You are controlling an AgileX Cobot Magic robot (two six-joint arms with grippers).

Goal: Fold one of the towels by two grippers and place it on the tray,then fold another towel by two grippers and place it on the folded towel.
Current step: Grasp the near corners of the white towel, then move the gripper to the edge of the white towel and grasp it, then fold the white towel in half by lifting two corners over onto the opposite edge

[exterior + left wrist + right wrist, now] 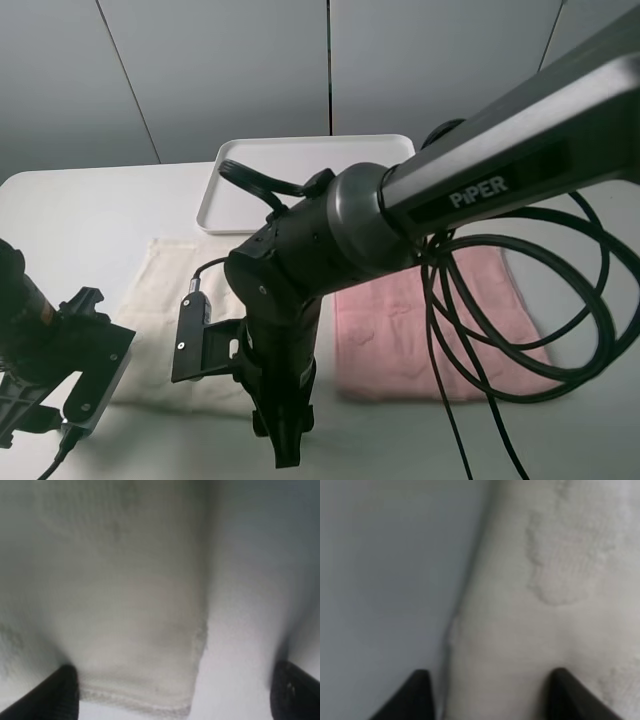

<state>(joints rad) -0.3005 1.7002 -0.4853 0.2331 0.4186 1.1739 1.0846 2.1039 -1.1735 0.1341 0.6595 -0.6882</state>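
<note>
The cream-white towel [165, 295] lies flat on the table, left of the pink towel [425, 330]. The white tray [300, 165] sits empty behind them. My left gripper [50, 408] hangs low at the cream towel's near left corner. In the left wrist view this gripper [177, 695] is wide open, with the cream towel's corner [145, 645] between its fingers [60, 692]. My right gripper [285, 450] reaches across to the same towel's near right corner. In the right wrist view it [492, 697] straddles the towel's edge [520, 630], jaws narrower but still apart.
The white table [80, 205] extends left of and behind the towels. The right arm and its black cable loops [520, 300] hang over the pink towel and hide part of it. A grey panelled wall [230, 60] closes the far side.
</note>
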